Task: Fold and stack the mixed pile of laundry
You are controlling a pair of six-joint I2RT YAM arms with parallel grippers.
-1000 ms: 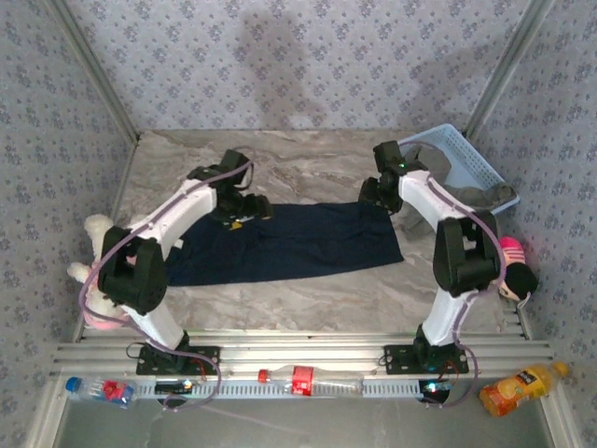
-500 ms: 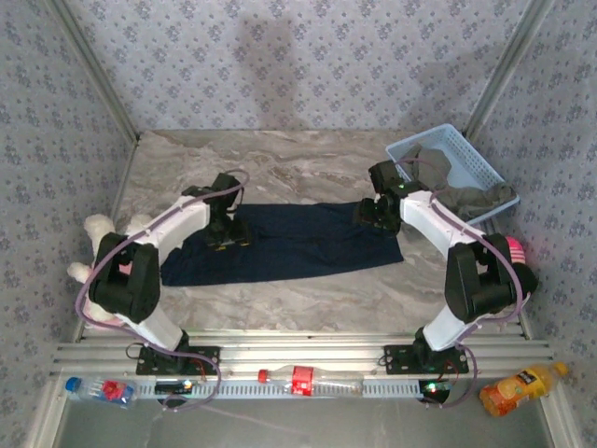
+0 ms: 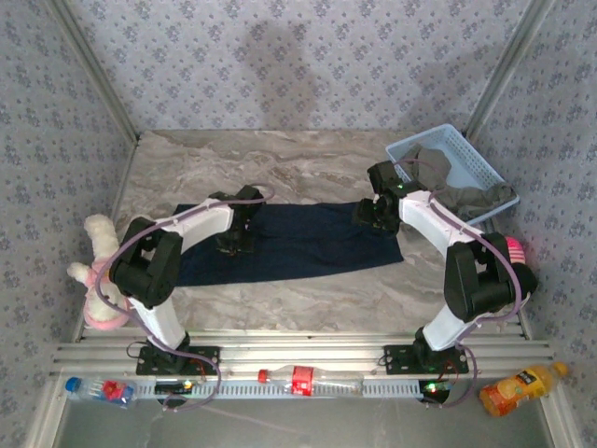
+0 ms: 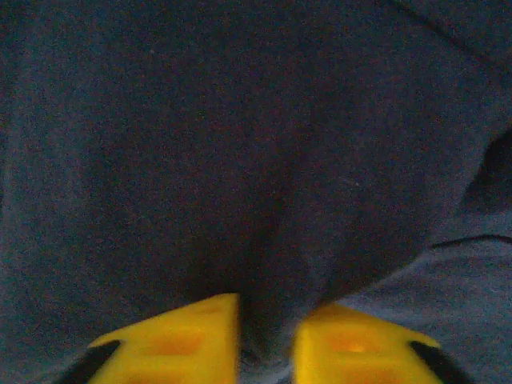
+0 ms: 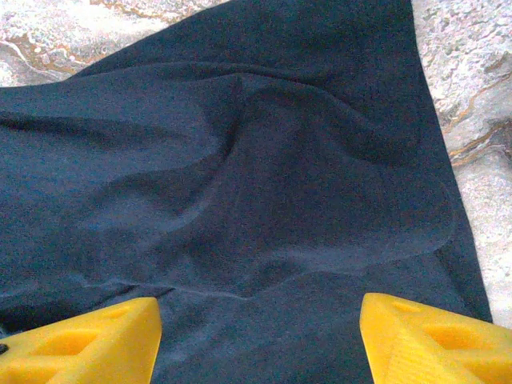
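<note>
The dark navy T-shirt (image 3: 308, 243) lies spread flat across the middle of the marble table. My left gripper (image 3: 233, 239) is down on its left part. In the left wrist view the yellow fingers (image 4: 180, 344) stand close together, and my left gripper (image 4: 266, 340) pinches a raised fold of the navy T-shirt (image 4: 240, 160). My right gripper (image 3: 369, 213) hovers over the shirt's far right corner. In the right wrist view my right gripper (image 5: 260, 340) is open wide above the wrinkled navy T-shirt (image 5: 240, 160), holding nothing. The grey-olive garment (image 3: 471, 194) hangs over the basket's near rim.
A light blue basket (image 3: 466, 149) stands at the back right corner. A white plush toy (image 3: 98, 271) lies at the left edge. Along the front rail lie two plastic bottles (image 3: 308, 381) and an orange juice bottle (image 3: 520, 385). Bare marble table (image 3: 298, 168) stretches behind the shirt.
My left gripper moved down onto the shirt and shut on a fold. The right gripper shifted slightly forward early on, then stayed still and open.
</note>
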